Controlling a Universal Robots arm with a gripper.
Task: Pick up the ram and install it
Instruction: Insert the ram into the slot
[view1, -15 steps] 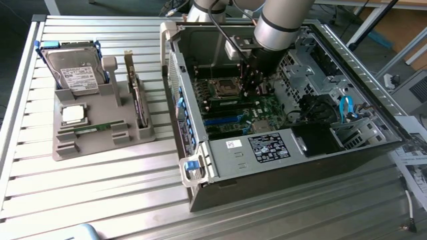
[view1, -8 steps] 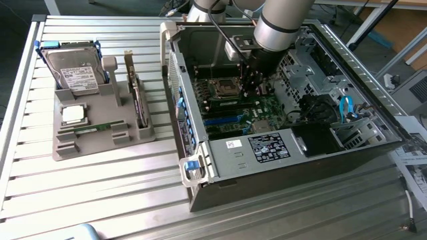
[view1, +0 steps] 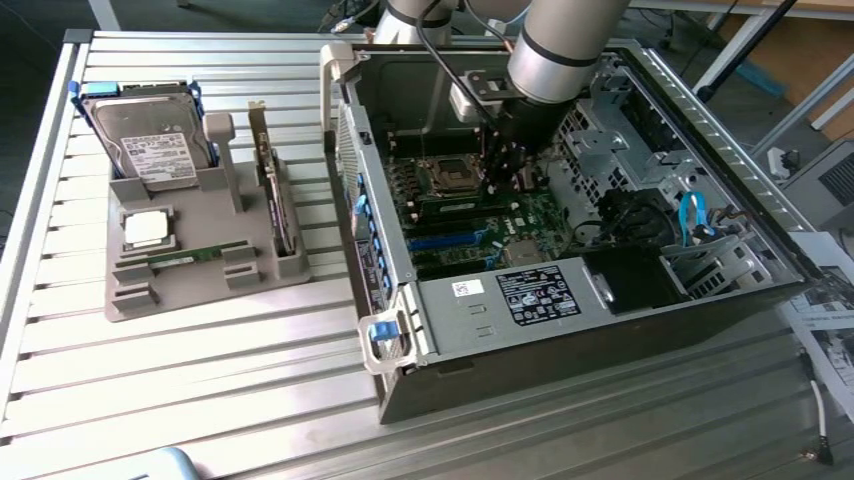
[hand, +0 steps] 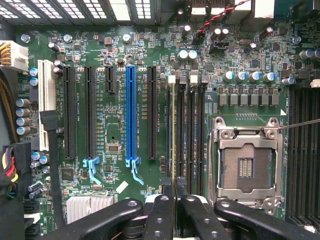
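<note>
The robot arm reaches down into the open black and silver computer case (view1: 461, 310). Its black gripper (view1: 511, 185) hangs over the green motherboard (view1: 531, 215), at about 1 o'clock from the centre of the exterior view.

In the wrist view the gripper (hand: 174, 197) is drawn in narrow. Its black fingers (hand: 161, 212) pinch the ram (hand: 173, 135), a long thin stick seen edge-on as a pale line. The ram runs along the row of dark memory slots (hand: 192, 130), lined up with the slot nearest the long blue expansion slot (hand: 131, 110). It lies between that blue slot and the open silver-framed processor socket (hand: 245, 167). Whether the ram is seated in the slot or just above it cannot be told.

At 9 o'clock from the case, a grey plastic holder tray (view1: 200, 290) sits on the ribbed metal table (view1: 200, 390). The tray holds:
- a silver hard drive (view1: 154, 145), propped up;
- a square silver processor chip (view1: 147, 228);
- a tall green expansion card (view1: 274, 200), standing on edge;
- a thin green strip (view1: 187, 256), lying flat.
</note>
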